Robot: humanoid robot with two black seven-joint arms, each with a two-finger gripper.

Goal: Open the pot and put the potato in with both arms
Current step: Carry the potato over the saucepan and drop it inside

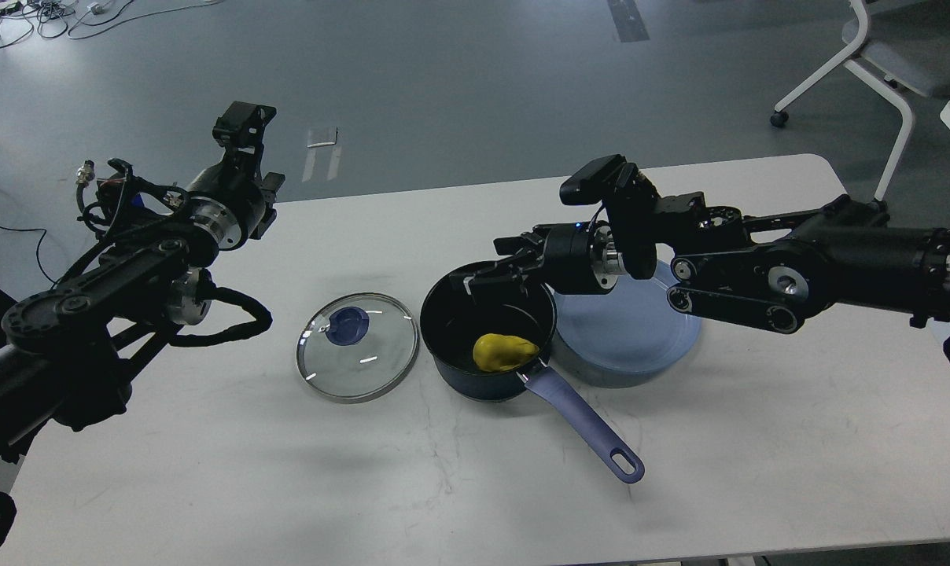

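The dark navy pot stands uncovered at the table's middle, its purple handle pointing front right. The yellow potato lies inside the pot near the handle side. My right gripper hovers over the pot's far rim, fingers spread and empty. The glass lid with a purple knob lies flat on the table left of the pot. My left gripper is raised at the table's far left edge, away from everything; its fingers cannot be told apart.
A flat blue-grey plate sits right of the pot, partly under my right arm. The white table has bare surface in front. A white chair stands on the floor at the back right.
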